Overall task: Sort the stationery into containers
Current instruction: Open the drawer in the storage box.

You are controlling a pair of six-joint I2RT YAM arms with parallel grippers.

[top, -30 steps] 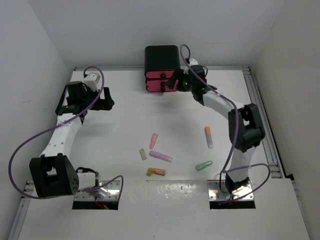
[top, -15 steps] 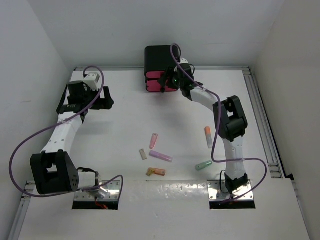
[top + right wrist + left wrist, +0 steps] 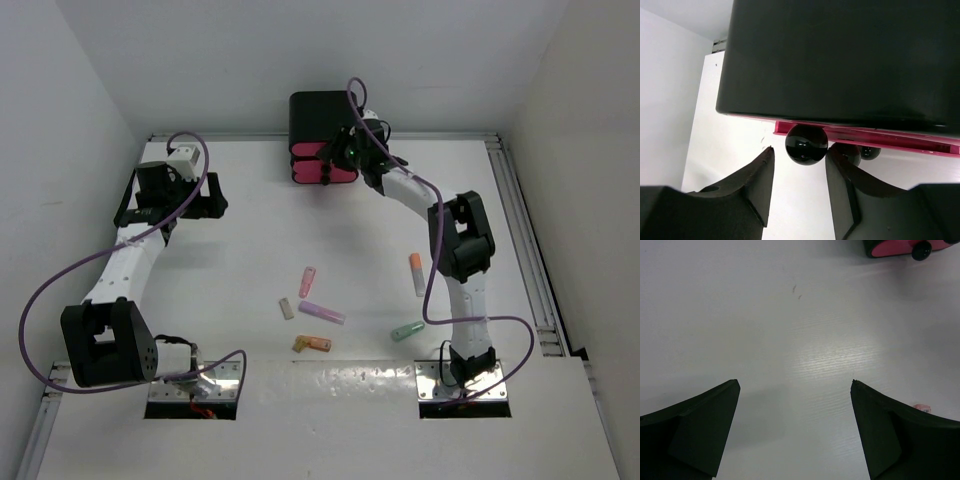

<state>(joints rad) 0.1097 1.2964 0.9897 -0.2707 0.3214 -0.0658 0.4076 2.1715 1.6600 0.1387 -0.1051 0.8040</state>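
— Two grippers. What is each one doing?
— Left gripper (image 3: 795, 385) hangs over the bare worktop (image 3: 805, 330) near the far left corner. Its fingers are wide apart and hold nothing. Right gripper (image 3: 800, 152) is at the box (image 3: 323, 112), at the middle of the far edge. Its fingers sit on both sides of the top knob (image 3: 806, 144). I think they are not squeezing it yet.
— What could go wrong?
— That knob is round and shiny. If the pinch is off to one side, it may pop out. If the pull is crooked, the drawer (image 3: 880, 139) may jam. The whole box may also slide, as nothing seems to hold it down.
— Where are the sticks?
— All six lie loose toward the near edge, well apart from the box: beige (image 3: 287, 308), pink (image 3: 308, 281), orange (image 3: 313, 344), purple (image 3: 322, 313), green (image 3: 407, 330), orange-white (image 3: 416, 273). None is in a drawer.
— And the room?
— The worktop is white and smooth, with a soft shine. A metal rail (image 3: 522, 230) runs along the right edge. Plain white walls (image 3: 300, 50) stand left, back and right.
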